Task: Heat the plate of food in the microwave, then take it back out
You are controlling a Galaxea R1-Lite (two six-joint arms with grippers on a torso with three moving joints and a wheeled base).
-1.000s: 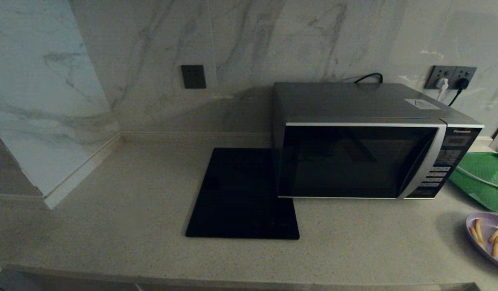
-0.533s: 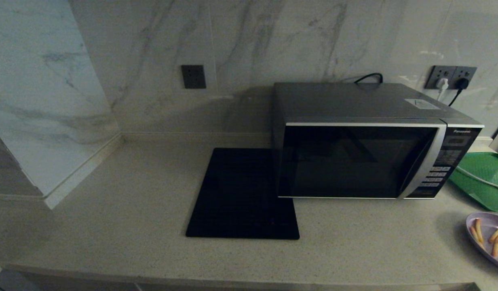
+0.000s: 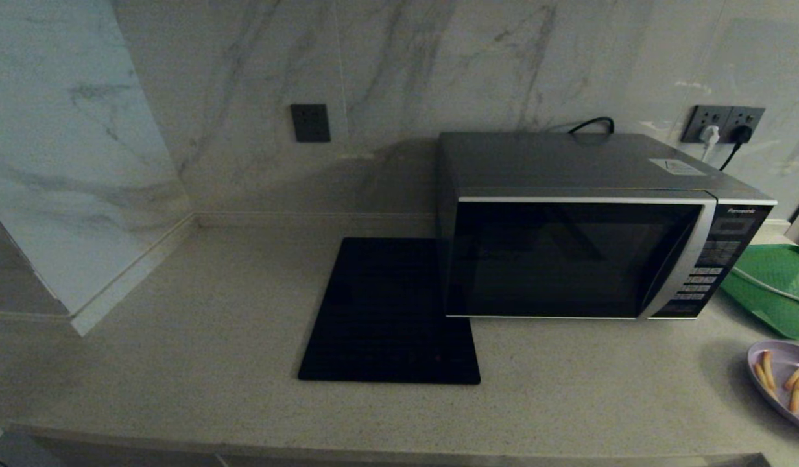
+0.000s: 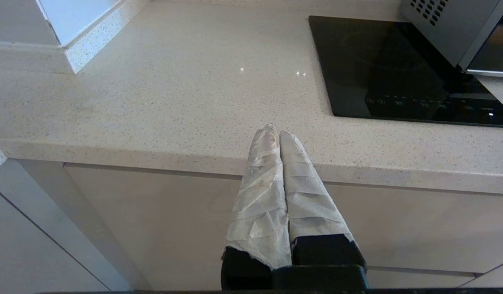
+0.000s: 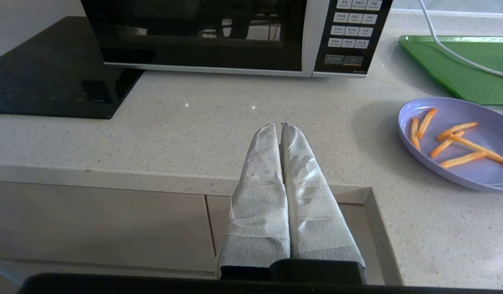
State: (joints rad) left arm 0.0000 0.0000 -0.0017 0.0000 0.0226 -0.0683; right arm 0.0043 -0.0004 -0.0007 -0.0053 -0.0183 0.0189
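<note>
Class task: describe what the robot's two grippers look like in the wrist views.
Both the left gripper and the right gripper have two long tapering fingers wrapped in crinkled white tape or cloth, mounted on black blocks. No cables or markings are visible.

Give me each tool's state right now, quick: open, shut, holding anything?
Left tool: shut, empty, at the counter's front edge.
Right tool: shut, empty, at the counter's edge before the microwave.

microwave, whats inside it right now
The microwave door is shut; its dark glass shows only reflections, so the inside cannot be made out. The plate of food sits outside on the counter.
</note>
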